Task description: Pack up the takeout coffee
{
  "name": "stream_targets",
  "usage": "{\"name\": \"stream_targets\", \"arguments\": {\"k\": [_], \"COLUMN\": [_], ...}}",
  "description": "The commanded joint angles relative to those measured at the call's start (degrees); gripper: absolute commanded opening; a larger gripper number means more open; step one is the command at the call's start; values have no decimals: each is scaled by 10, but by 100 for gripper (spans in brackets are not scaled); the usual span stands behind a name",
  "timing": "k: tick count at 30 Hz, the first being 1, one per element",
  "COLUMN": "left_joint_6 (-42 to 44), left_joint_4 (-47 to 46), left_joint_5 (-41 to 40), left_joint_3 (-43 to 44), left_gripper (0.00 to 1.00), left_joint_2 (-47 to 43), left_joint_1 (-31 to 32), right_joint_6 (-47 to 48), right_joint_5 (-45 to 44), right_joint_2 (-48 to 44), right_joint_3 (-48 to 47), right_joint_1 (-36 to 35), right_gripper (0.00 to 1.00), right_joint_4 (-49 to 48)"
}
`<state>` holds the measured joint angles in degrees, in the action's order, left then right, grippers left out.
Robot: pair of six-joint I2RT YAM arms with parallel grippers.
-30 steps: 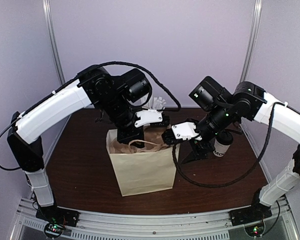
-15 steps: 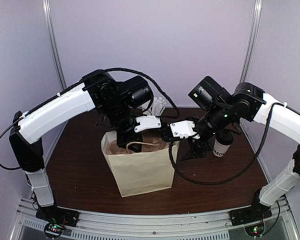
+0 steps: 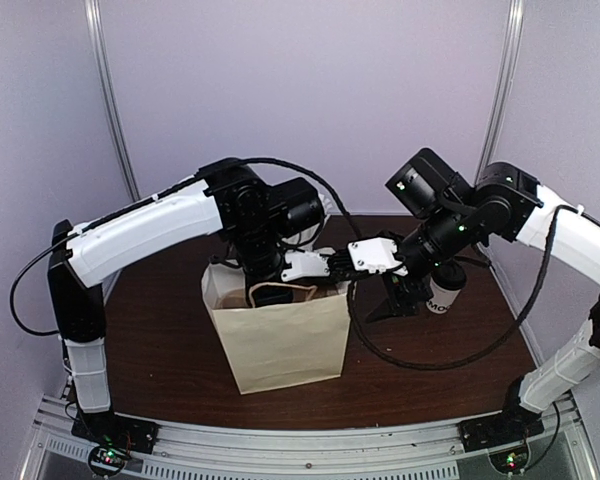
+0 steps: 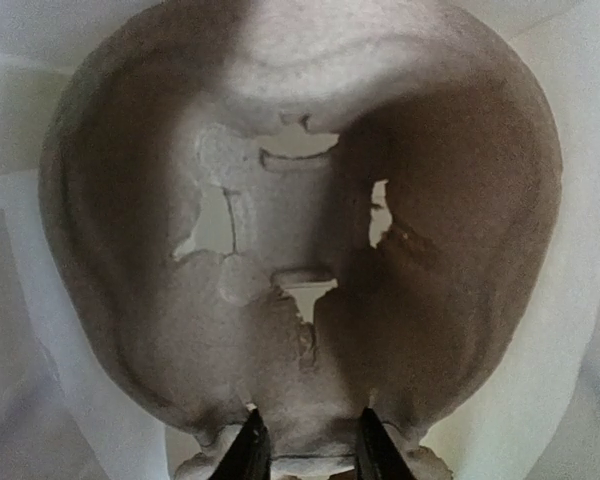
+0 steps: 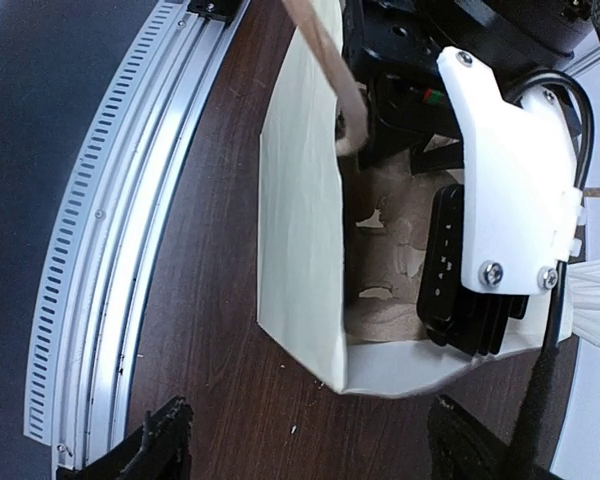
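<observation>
Takeout coffee cup (image 3: 443, 294) stands upright on the worktop (image 3: 170, 330), far right, partly behind the right arm and outside the paper bag (image 3: 280, 335). Long axis vertical, mouth up, black lid (image 3: 450, 274) on top. Dark print low on its side starts "MO"; the rest can't be read. Left tool (image 4: 310, 452) is down inside the bag, clamped on the brown pulp tray (image 4: 280, 200). Right tool (image 5: 315, 435) is by the bag's right top corner, fingers wide apart, holding nothing.
</observation>
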<state>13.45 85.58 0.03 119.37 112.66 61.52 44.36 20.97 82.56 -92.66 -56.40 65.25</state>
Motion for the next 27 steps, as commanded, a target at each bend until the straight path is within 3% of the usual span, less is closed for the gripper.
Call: {"name": "stream_targets", "arguments": {"k": [1, 7, 27], "left_joint_6": [-8, -13, -30], "left_joint_4": [12, 11, -7], "left_joint_5": [0, 0, 27], "left_joint_3": [-8, -22, -60], "left_gripper": [15, 15, 13], "left_joint_2": [16, 27, 46], "left_joint_1": [2, 1, 2], "right_joint_6": [0, 11, 7], "right_joint_5": [37, 58, 58], "right_joint_2": [-28, -54, -71], "right_joint_3": [-32, -58, -39], "right_joint_1": [-1, 2, 17], "right_gripper": [81, 83, 84], "right_joint_4": [46, 100, 91]}}
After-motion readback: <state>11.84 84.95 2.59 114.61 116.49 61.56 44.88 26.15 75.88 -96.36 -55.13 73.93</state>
